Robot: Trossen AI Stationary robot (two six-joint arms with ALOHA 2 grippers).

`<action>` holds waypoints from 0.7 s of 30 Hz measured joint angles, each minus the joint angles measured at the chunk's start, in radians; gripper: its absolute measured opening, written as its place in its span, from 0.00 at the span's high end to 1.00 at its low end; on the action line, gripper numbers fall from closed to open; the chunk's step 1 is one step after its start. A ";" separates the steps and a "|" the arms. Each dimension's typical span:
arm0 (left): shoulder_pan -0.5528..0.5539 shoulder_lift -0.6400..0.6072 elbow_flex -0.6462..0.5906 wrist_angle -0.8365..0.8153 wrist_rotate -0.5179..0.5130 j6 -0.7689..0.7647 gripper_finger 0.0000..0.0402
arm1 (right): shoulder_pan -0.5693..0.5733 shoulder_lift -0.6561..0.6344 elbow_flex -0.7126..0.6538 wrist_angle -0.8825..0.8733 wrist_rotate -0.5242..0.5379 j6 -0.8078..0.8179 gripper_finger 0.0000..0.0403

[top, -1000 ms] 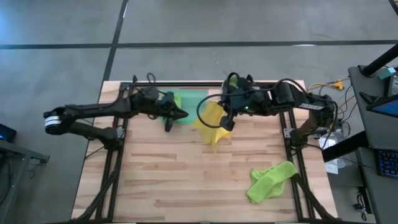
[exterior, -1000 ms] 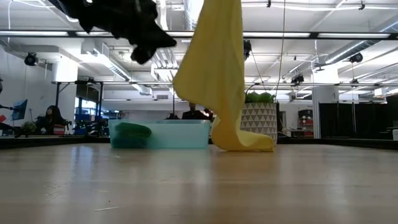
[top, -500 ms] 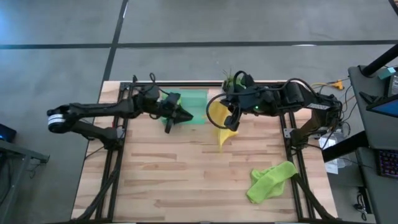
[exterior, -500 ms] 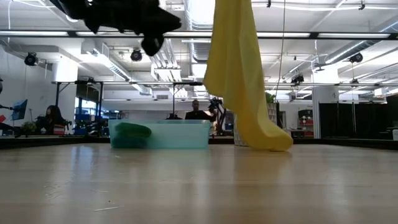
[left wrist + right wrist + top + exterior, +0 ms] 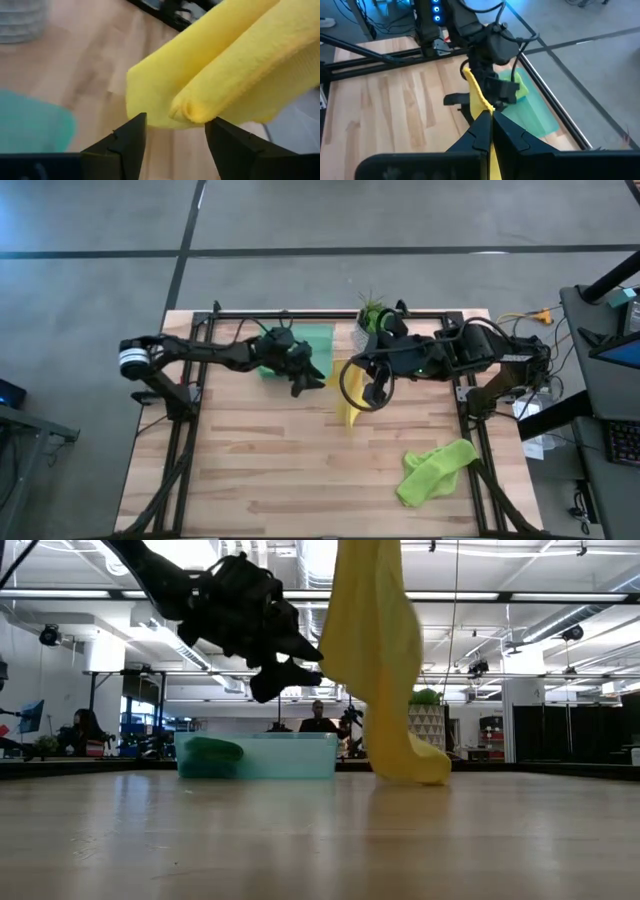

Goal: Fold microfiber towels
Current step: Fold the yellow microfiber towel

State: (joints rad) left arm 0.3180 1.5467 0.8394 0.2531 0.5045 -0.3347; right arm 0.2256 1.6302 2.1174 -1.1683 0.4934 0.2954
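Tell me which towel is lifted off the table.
The yellow towel, hanging from the shut right gripper; the lime green towel lies crumpled on the table.

A translucent green tray [image 5: 305,350] sits on the pale wooden counter [image 5: 270,460] near its far edge — a small potted plant [image 5: 371,312] stands at that edge beside it. In the low view, people [image 5: 318,721] sit in the room beyond, under ceiling light strips
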 joint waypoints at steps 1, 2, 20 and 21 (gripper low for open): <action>-0.005 0.007 0.000 0.013 0.020 0.000 0.55 | 0.002 0.000 0.000 0.000 0.001 0.000 0.98; -0.011 0.012 0.000 0.020 0.035 0.004 0.57 | 0.003 0.000 0.000 0.000 0.002 0.000 0.98; -0.038 -0.045 0.000 -0.007 0.039 0.057 0.99 | 0.003 0.000 0.000 -0.075 0.009 -0.005 0.98; -0.038 -0.070 0.000 -0.031 0.037 0.059 0.99 | 0.003 0.000 0.000 -0.116 0.016 0.010 0.98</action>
State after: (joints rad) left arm 0.2802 1.4765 0.8398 0.2221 0.5410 -0.2754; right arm 0.2287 1.6302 2.1174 -1.2839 0.5097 0.3052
